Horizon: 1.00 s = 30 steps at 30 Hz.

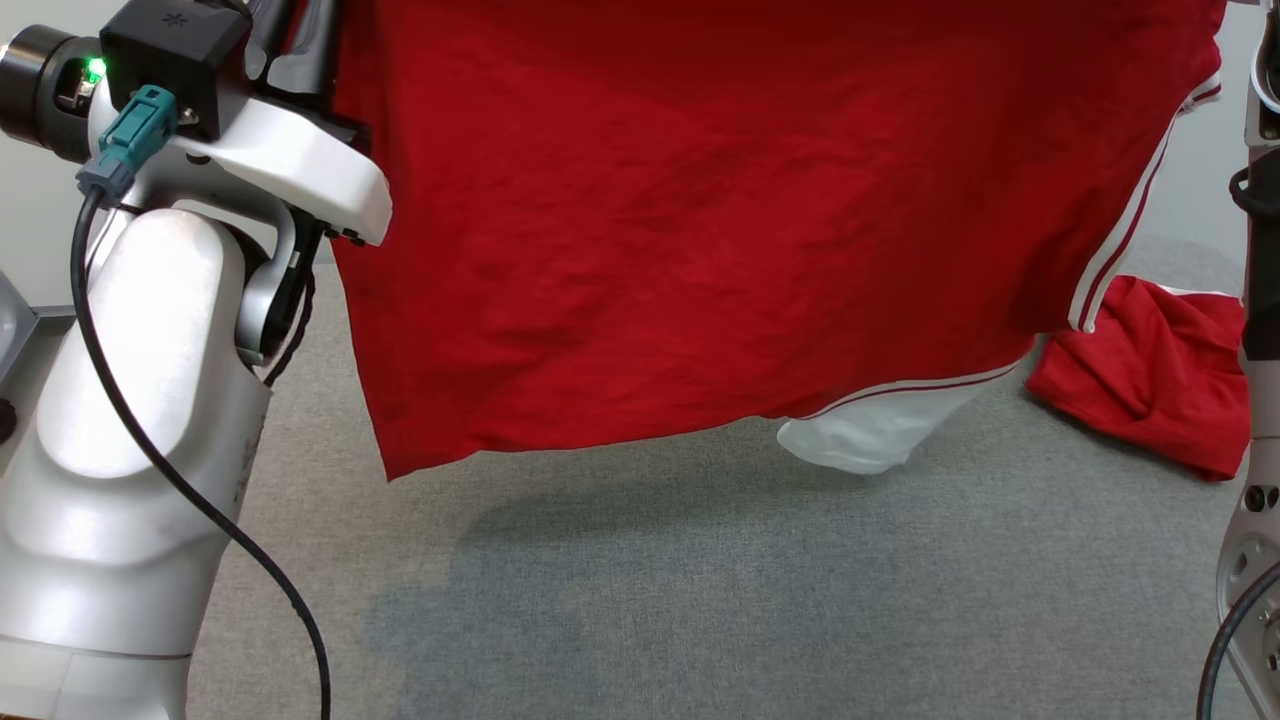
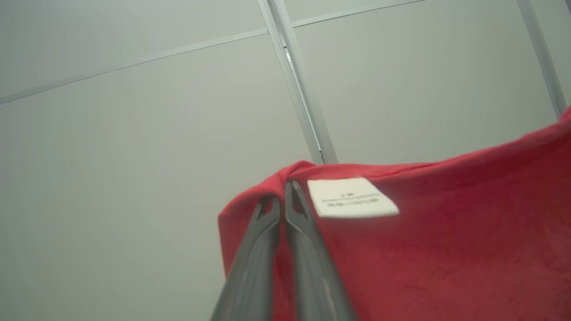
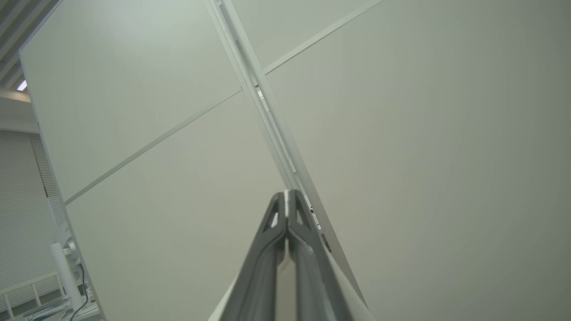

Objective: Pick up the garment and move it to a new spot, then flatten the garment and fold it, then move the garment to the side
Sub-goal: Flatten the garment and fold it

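Note:
A red garment (image 1: 700, 220) with white side stripes hangs spread out above the grey carpet, stretched between my two arms. In the left wrist view my left gripper (image 2: 281, 189) is shut on the garment's (image 2: 446, 245) top edge, right beside a white label (image 2: 352, 197). My right gripper (image 3: 289, 194) is shut too, pointing up at a pale wall; a strip of pale cloth shows along the base of its fingers. The garment's upper right corner runs up to the right arm (image 1: 1262, 300). A white part (image 1: 870, 440) hangs below the hem, near the carpet.
A red heap of cloth (image 1: 1150, 380) lies on the carpet at the right; I cannot tell whether it belongs to the hanging garment. My left arm (image 1: 130, 400) with its black cable stands at the left. Grey carpet (image 1: 700, 600) spreads below the hem.

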### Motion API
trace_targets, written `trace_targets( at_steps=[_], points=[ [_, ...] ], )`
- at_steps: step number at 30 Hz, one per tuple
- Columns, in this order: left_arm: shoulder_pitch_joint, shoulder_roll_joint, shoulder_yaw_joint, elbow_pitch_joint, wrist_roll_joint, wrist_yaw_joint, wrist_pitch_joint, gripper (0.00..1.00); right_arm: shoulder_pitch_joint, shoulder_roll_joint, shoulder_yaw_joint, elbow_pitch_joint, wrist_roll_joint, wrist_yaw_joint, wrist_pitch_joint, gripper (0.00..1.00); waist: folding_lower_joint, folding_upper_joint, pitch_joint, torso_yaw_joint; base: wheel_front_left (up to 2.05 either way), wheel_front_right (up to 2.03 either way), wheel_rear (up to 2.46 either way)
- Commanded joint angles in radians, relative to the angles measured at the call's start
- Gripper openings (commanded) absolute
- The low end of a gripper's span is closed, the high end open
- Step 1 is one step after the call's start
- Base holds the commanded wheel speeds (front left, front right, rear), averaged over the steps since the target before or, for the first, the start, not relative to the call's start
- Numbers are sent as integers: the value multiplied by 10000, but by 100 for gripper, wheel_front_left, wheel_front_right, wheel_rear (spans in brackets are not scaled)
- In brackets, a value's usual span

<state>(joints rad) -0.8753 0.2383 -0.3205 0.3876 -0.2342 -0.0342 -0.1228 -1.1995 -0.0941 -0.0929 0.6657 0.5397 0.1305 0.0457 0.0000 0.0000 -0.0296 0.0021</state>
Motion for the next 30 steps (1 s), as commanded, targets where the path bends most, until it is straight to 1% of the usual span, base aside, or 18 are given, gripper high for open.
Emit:
trace_targets(
  at_steps=[1, 5, 10, 11, 13, 16, 19, 21, 23, 26, 28, 30],
  points=[
    [-55, 60, 44, 28, -39, 45, 16, 0, -42, 8, -37, -5, -115, 6, 66, 0, 0, 0, 31, 1, 0, 0, 0],
    [-184, 236, 69, 75, -152, -20, 521, 0, -190, 95, -245, -221, -382, 6, 364, 0, 0, 0, 333, -50, 0, 0, 0],
    [-993, 194, 65, 310, -359, -191, 1279, 0, -870, 163, -735, -129, -704, 6, 806, 0, 0, 0, 1440, -33, 0, 0, 0],
    [-1263, 191, 50, 426, -351, -215, 1357, 0, -1113, 206, -870, -48, -609, 6, 914, 0, 0, 0, 1715, -25, 0, 0, 0],
    [-1864, 141, 41, 760, -337, -255, 1417, 0, -1582, 267, -572, -8, -747, 15, 1004, 0, 0, 0, 2240, -18, 0, 0, 0],
    [-2877, 42, 7, 1513, -322, -347, 1468, 0, -2323, 266, -482, 425, -552, 13, 785, 0, 0, 0, 2928, -140, 0, 0, 0],
    [-4144, -107, -12, 2241, -226, -397, 1310, 0, -3391, 336, -437, 1034, -522, 15, 168, 0, 0, 0, 3656, -233, 0, 0, 0],
    [-4934, -220, -4, 2727, -176, -326, 1009, 0, -4040, 369, -424, 1542, -586, 15, -437, 0, 0, 0, 4070, -243, 0, 0, 0],
    [-5774, -407, 94, 3133, -127, -148, 472, 0, -4750, 384, -385, 1963, -571, 15, -1109, 0, 0, 0, 4472, -222, 0, 0, 0],
    [-6677, -673, 265, 3746, -101, 173, -543, 0, -5507, 394, -61, 2356, -430, 15, -2196, 0, 0, 0, 4947, -189, 0, 0, 0],
    [-7062, -832, 319, 4141, -78, 303, -1014, 0, -5755, 406, 255, 2505, -322, 15, -2691, 0, 0, 0, 5169, -176, 0, 0, 0],
    [-7360, -927, 337, 4381, -12, 379, -1266, 0, -5937, 386, 578, 2451, -153, 15, -2958, 0, 0, 0, 5403, -158, 0, 0, 0]
  ],
)
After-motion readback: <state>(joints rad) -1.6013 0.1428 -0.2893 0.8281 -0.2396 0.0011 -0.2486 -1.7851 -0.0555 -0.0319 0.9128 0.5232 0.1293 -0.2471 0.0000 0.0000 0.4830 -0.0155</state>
